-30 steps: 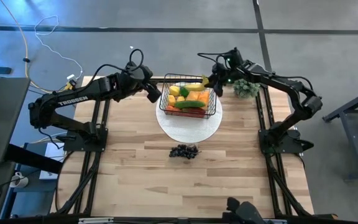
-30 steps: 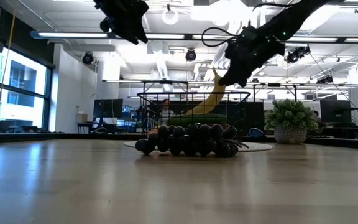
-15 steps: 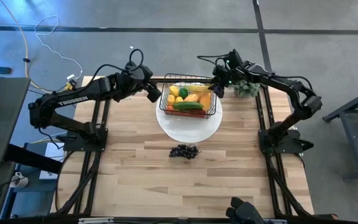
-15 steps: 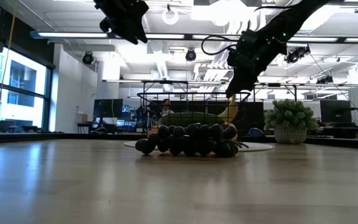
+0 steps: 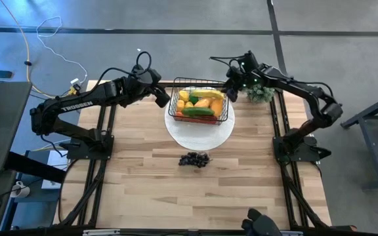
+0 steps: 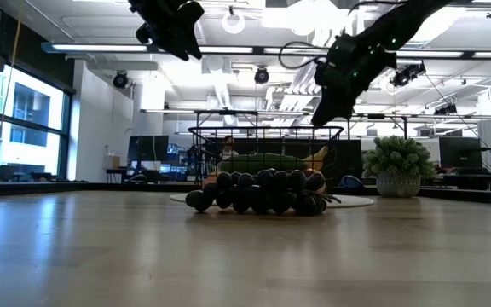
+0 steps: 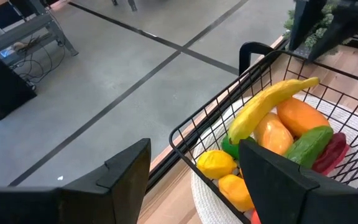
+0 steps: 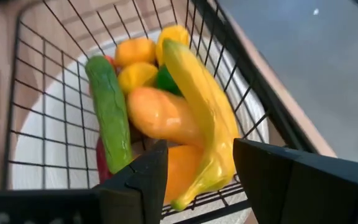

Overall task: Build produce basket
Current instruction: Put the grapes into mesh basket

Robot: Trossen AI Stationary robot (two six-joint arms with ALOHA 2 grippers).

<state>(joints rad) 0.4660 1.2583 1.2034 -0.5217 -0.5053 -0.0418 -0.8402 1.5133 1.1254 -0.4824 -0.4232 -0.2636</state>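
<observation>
The black wire basket [image 5: 199, 105] stands on a round white plate [image 5: 200, 134] near the table's far edge. In it lie a yellow banana [image 8: 204, 118] on top, a green cucumber [image 8: 110, 112], lemons, orange fruits and a red chili. Dark purple grapes [image 5: 194, 159] rest on the bare wood nearer the near edge. My right gripper [image 8: 199, 149] hovers open just above the basket's far right corner [image 5: 231, 88], touching nothing. My left gripper [image 7: 194, 149] hangs open in the air beside the basket's far left corner [image 5: 164, 98].
A green bushy plant in a pot [image 5: 260, 93] stands at the table's far right, close behind my right arm. In the low view the grapes [image 6: 258, 192] lie in front of the basket [image 6: 267, 145]. Bare wood stretches across the table's near half.
My right gripper carried the banana, tilted, down over the basket's far right corner and let it go. The banana now lies flat across the other produce in the basket.
</observation>
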